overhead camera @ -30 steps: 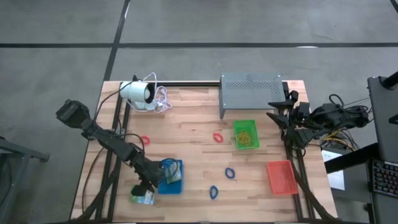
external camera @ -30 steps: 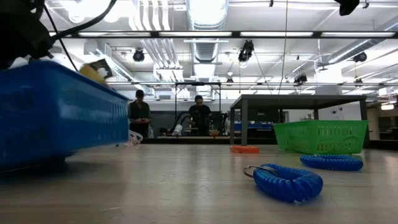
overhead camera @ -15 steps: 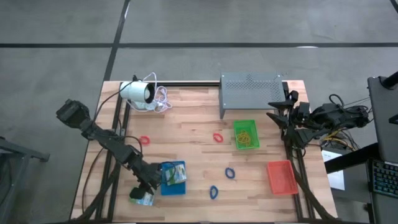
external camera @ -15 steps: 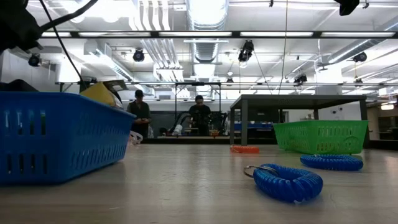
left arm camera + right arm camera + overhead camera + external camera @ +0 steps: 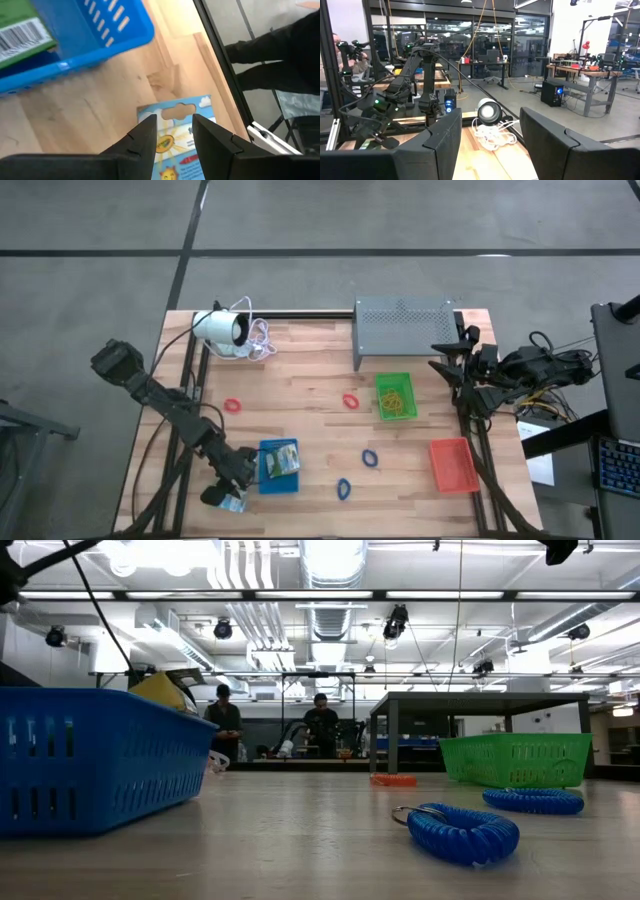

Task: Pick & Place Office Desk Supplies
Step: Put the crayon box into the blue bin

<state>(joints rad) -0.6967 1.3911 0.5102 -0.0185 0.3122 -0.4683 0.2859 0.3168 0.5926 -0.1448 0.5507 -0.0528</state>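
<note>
A blue tray (image 5: 264,476) sits near the table's front left with a green-and-white packet (image 5: 283,460) lying in it. Left of the tray, by the front edge, a crayon packet (image 5: 233,502) with a sun picture lies flat on the wood. My left gripper (image 5: 222,486) slants down over that packet's far end, its fingers slightly apart; the packet (image 5: 176,136) shows in the gap between them. My right gripper (image 5: 443,362) waits raised at the table's right edge, open with nothing between its fingers (image 5: 445,145). My left gripper (image 5: 172,120) slants down from the far left over the packet's hanger-hole end (image 5: 176,111). Both fingers stand over that end, and the packet lies flat on the table. Whether the fingertips touch it, I cannot tell.
Red loops (image 5: 233,406) (image 5: 351,401) and blue loops (image 5: 370,457) (image 5: 344,489) lie on the wood. A green tray (image 5: 396,383) holds rubber bands; a red tray (image 5: 452,463) sits front right. A grey stand (image 5: 405,328) and a white cylinder (image 5: 222,329) are at the back.
My left gripper has barely moved and is still just left of the blue tray, over the crayon packet. The blue tray, tilted and blurred a second ago in the low view, has settled level and still on the table.
</note>
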